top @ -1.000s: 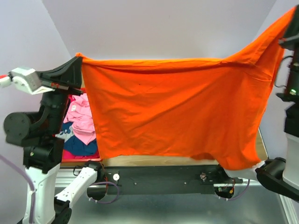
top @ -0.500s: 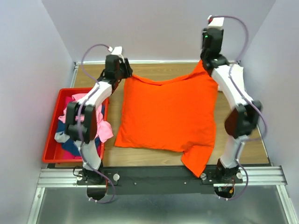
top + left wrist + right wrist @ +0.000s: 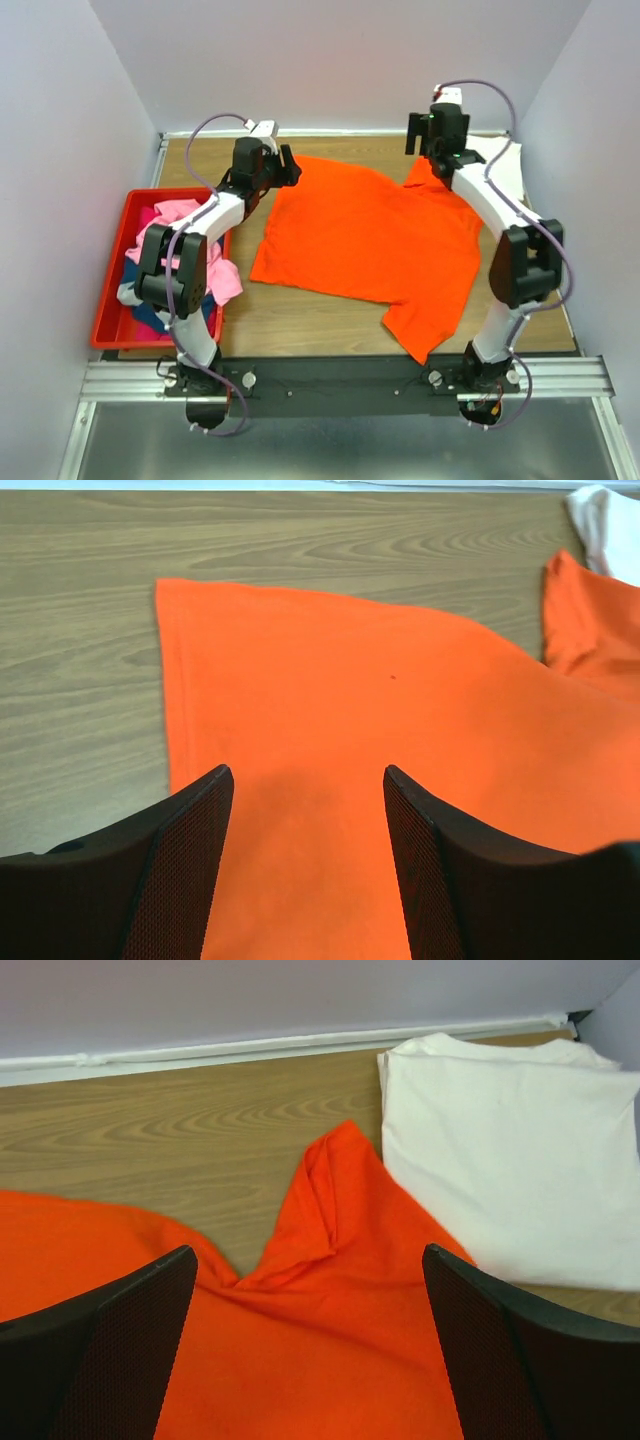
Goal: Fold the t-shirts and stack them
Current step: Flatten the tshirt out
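The bright orange t-shirt [image 3: 370, 240] lies spread flat on the wooden table, one sleeve toward the near edge and another bunched at the back right [image 3: 335, 1200]. My left gripper [image 3: 288, 168] [image 3: 305, 770] hovers open over the shirt's back left corner, holding nothing. Over the back right sleeve my right gripper [image 3: 437, 150] [image 3: 308, 1250] stands wide open, also with nothing in it. A folded cream-white t-shirt [image 3: 510, 1150] [image 3: 505, 168] lies at the back right corner, and the orange sleeve overlaps its edge. Pink [image 3: 175, 215] and dark blue [image 3: 150, 310] t-shirts are heaped in the bin.
A red plastic bin [image 3: 108, 300] sits on the table's left side beside the left arm. Purple walls close in the back and both sides. Bare wood [image 3: 80, 660] shows left of the orange shirt and along the near edge [image 3: 300, 330].
Both grippers carried the orange t-shirt from held up high down onto the table, then opened and let it go. It now lies flat.
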Robot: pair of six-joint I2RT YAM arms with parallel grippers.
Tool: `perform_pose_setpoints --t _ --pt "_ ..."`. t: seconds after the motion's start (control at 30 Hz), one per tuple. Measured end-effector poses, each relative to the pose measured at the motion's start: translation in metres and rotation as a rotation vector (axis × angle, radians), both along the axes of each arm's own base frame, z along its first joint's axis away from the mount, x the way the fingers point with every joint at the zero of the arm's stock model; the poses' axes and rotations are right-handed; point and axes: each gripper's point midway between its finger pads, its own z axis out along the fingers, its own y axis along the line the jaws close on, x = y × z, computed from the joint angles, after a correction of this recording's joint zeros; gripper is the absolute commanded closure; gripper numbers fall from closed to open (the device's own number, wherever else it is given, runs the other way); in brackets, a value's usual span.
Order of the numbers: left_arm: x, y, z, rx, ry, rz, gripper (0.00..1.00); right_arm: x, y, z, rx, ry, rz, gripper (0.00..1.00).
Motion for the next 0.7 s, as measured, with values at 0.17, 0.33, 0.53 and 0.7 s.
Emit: perform_pose_setpoints --t 0.17,0.33,0.53,0.7 --pt "-0.020 -0.015 -0.020 -0.004 0.021 -0.052 0.31 -0.043 0.004 0.004 0.124 -0.010 0.008 0.00" --pt "-0.046 -0.044 -0.041 0.003 0.066 -0.134 0.31 -0.075 0.011 -0.048 0.212 0.106 0.010 0.00" --pt "-0.061 -0.075 -0.059 -0.013 0.099 -0.241 0.31 -0.107 0.019 -0.103 0.293 0.246 0.001 0.00" --pt "-0.071 -0.075 -0.090 -0.005 0.166 -0.260 0.32 -0.118 0.025 -0.121 0.346 0.295 -0.008 0.00"
